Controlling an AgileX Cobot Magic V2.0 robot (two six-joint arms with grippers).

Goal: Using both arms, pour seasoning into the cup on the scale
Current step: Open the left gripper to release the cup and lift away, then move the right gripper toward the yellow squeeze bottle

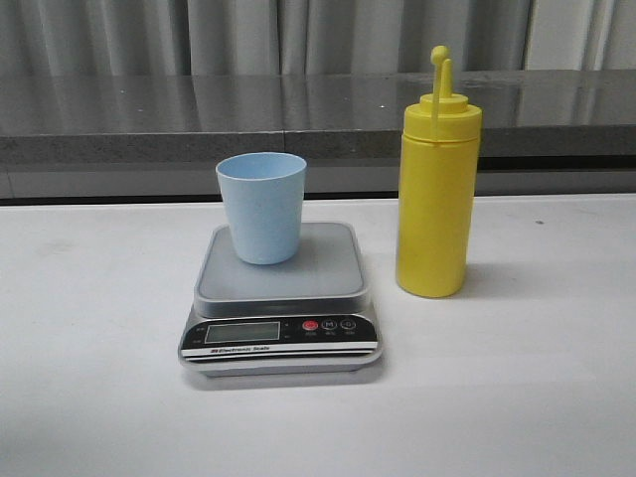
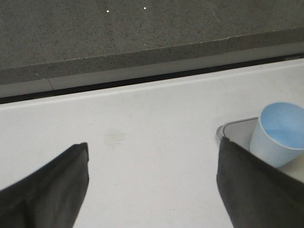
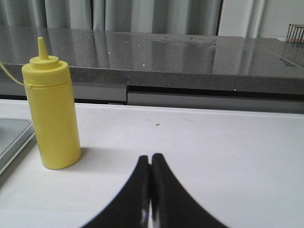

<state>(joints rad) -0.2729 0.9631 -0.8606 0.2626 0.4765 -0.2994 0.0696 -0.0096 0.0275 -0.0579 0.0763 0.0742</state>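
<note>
Seasoning (image 1: 438,189) stood upright on the white tabletop (image 1: 537,397), just right of the scale (image 1: 281,298), whose platform carried the cup (image 1: 261,207) (towards its back-left corner). From the left wrist, the left tool (image 2: 152,185) was spread wide over bare tabletop, the cup beside one finger. From the right wrist, the right tool (image 3: 150,190) was pressed together, empty, the bottle apart from it.

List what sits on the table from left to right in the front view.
scale with the cup standing on its platform → seasoning bottle, upright on the table just right of the scale.
</note>
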